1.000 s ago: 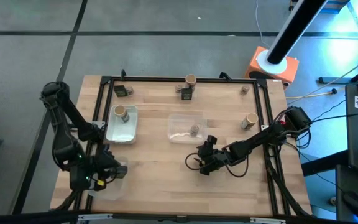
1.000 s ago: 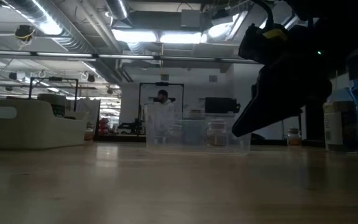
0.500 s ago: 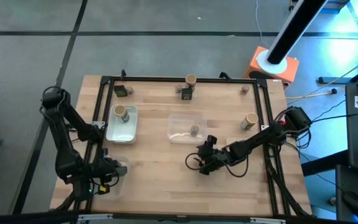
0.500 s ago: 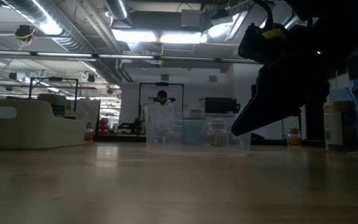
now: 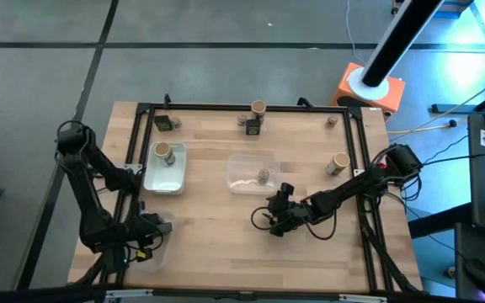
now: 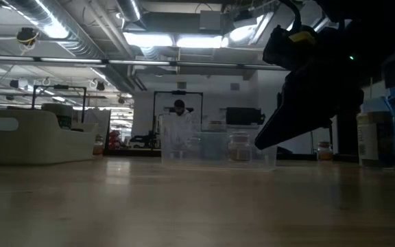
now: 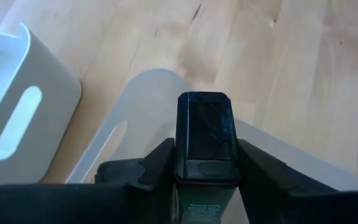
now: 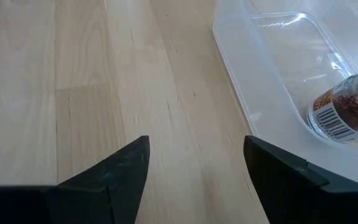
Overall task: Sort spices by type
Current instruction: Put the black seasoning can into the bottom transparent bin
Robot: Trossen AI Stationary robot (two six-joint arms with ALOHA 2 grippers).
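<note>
on the wooden table [image 5: 209,244], the left hand [image 7: 205,171] grips a dark packet [image 7: 205,134] (right hand [image 8: 194,165] spread wide).

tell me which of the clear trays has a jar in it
The clear tray in the middle of the table, just ahead of the right gripper: a small round jar sits inside. The near-left one under the left gripper shows none.

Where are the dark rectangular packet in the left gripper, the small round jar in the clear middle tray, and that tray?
dark rectangular packet [image 7: 205,138], left wrist view, on its dark cap
small round jar [image 8: 347,111], right wrist view, on its label
clear middle tray [image 5: 243,163], high view, bare floor
</note>
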